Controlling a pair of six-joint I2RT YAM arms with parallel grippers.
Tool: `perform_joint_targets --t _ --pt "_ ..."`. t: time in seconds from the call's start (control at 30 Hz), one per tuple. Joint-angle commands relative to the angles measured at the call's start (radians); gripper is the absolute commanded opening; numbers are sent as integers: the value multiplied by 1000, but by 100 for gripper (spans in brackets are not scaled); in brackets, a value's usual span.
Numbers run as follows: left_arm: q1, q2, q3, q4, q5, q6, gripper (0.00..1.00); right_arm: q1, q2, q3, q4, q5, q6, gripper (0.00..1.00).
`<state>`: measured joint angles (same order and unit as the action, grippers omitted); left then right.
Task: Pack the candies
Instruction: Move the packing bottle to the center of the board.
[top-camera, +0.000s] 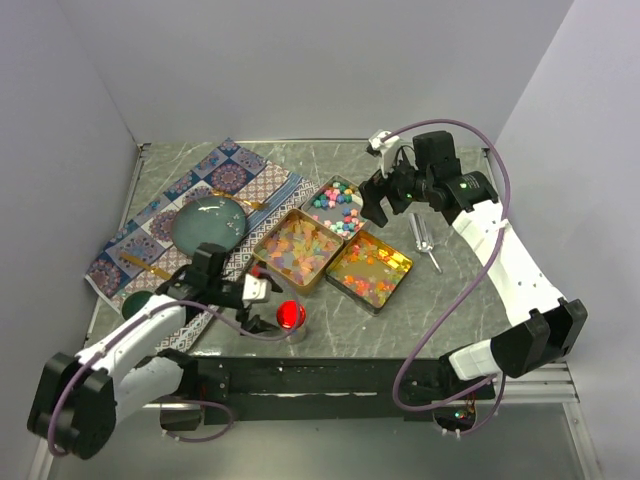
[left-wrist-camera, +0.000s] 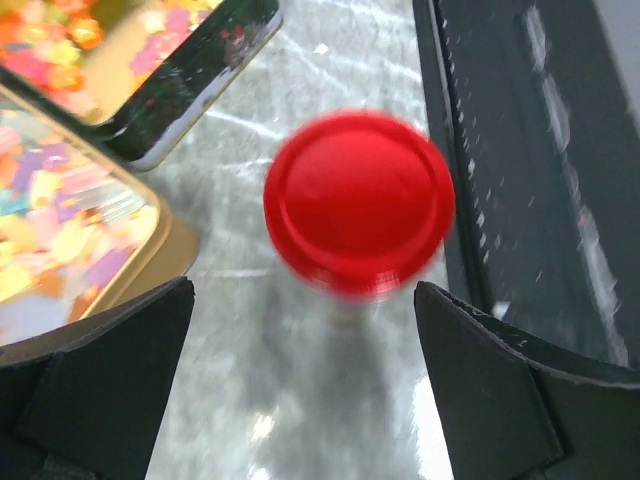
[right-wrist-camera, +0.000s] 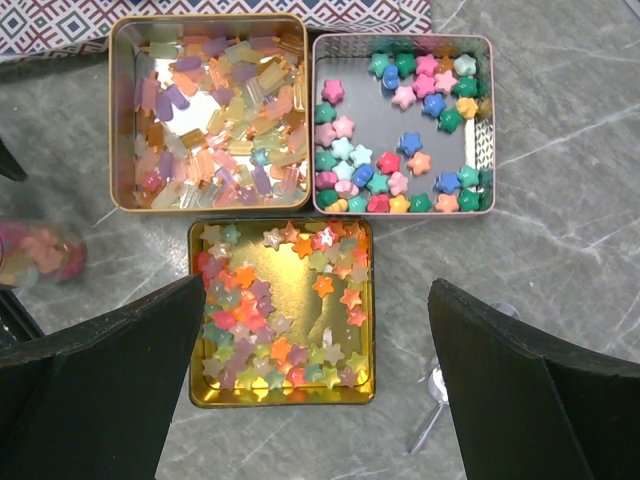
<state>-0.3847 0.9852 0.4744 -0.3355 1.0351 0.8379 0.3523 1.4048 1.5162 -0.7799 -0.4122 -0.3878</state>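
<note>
The candies lie in three open tins. Pastel star candies (right-wrist-camera: 400, 130) fill a silver tin (top-camera: 338, 205). Translucent candies (right-wrist-camera: 210, 120) are in a gold tin (top-camera: 297, 248), and orange-red stars (right-wrist-camera: 270, 300) are in a second gold tin (top-camera: 370, 268). A small jar with a red lid (left-wrist-camera: 358, 203) stands near the front edge, a few candies (right-wrist-camera: 35, 255) showing through its side. My left gripper (left-wrist-camera: 305, 380) is open, just short of the jar, the lid ahead of its fingers. My right gripper (right-wrist-camera: 318, 370) hangs open above the tins, holding nothing.
A metal spoon (top-camera: 428, 240) lies right of the tins. A round blue-green dish (top-camera: 210, 222) rests on a patterned cloth (top-camera: 165, 215) at the left. The black base rail (top-camera: 330, 375) runs along the front edge, close in front of the jar.
</note>
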Motion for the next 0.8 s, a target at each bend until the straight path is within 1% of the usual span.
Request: perform_joint_targets --t 0.0,0.03,0.07,0.1,0.13,0.17,0.23,0.37,0.57,0.77 --pt "-65 104 75 195 -93 -310 99 -9 -1 13 1 -8 -10 100" --pt "-65 118 85 172 -81 -298 99 -10 -1 15 -2 -8 -13 100" --pt "-65 130 99 141 -63 -242 99 -10 -1 13 -2 -8 -14 100" --pt "-65 130 104 72 -38 -209 99 -10 -1 13 -5 -10 -17 100" --pt "-65 129 107 37 -3 -169 99 -12 -1 13 -7 -11 -20 100" --pt "-69 119 107 23 3 -143 99 -12 -3 12 -9 -14 -20 100" --pt "-77 118 104 32 -4 -155 99 -13 -7 12 -10 -17 -23 100" --pt "-111 170 142 -19 -13 -114 99 -16 -10 -4 -7 -22 -28 100" --pt "-146 190 158 -39 -32 -100 95 -22 -12 -2 -13 -23 -31 100" --pt "-171 248 194 -53 -53 -106 88 -26 -12 9 -18 -23 -28 100"
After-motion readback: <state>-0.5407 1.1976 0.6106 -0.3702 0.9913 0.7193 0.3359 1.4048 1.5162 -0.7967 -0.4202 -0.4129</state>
